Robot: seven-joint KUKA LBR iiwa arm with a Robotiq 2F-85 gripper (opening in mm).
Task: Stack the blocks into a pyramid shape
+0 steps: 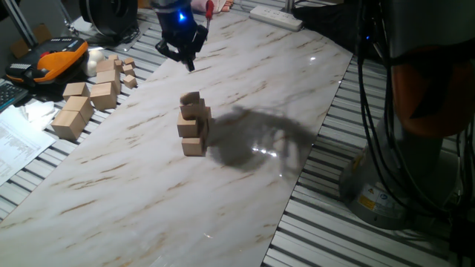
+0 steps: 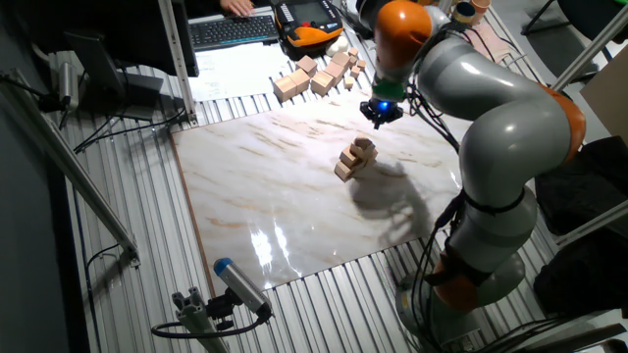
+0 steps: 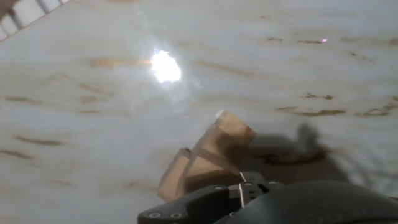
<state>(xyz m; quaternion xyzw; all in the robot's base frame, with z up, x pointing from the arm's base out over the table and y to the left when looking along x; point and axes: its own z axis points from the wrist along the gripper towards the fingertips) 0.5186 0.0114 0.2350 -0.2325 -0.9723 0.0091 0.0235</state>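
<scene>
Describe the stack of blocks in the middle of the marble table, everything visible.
The stack of blocks is built of small plain light-tan wooden cubes, piled in about three tiers on the white marble-look table. The exact count is hard to tell. Its top cube sits slightly skewed. It stands free near the table's middle; the gripper hangs above, apart from it, touching nothing.

We are in a robotics lab or workshop: the arm (image 2: pixel 510 127) stands on a bench of slatted aluminium rails (image 2: pixel 137 294) with a marble-look board (image 2: pixel 294 206) laid over it as a work surface. Around the board we see a keyboard (image 2: pixel 234 29), printed papers (image 1: pixel 15 141), an orange-and-black handheld unit (image 1: pixel 56 58), a power strip (image 1: pixel 276 16) and bundled black cables (image 1: pixel 371 81). Spare wooden blocks (image 1: pixel 93 96) lie heaped at the bench edge.
</scene>
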